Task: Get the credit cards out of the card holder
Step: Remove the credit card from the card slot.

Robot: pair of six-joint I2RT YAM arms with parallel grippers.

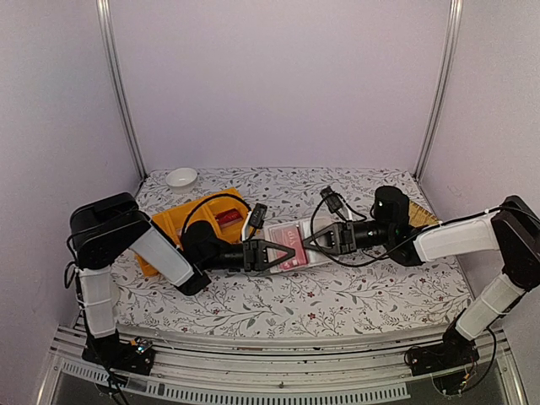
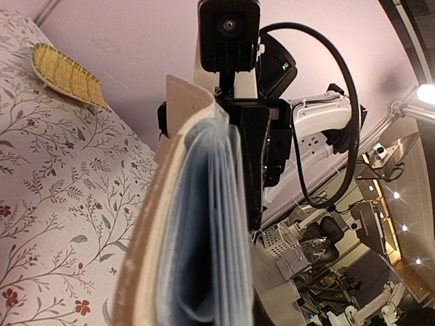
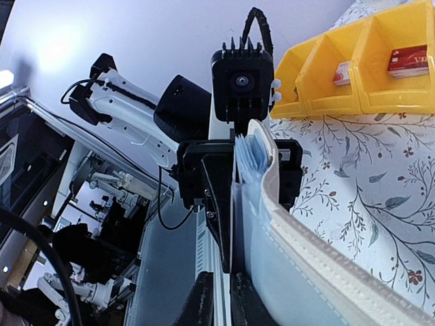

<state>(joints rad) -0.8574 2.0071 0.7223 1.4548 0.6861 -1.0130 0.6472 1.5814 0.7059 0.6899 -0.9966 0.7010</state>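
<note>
Floral table point(image 1: 337, 304); one card holder point(image 2: 204, 204); one bowl point(image 1: 181, 177); one basket point(image 2: 68, 75)

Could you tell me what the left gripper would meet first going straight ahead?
The left gripper is shut on the card holder, so that comes first; just beyond, probably the right gripper.

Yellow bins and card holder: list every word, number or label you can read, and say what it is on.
No text can be read in any view.
Red card in the yellow bin: light print, too blurred to read.
Pink card in the card holder: faint marks, too small to read.
</note>
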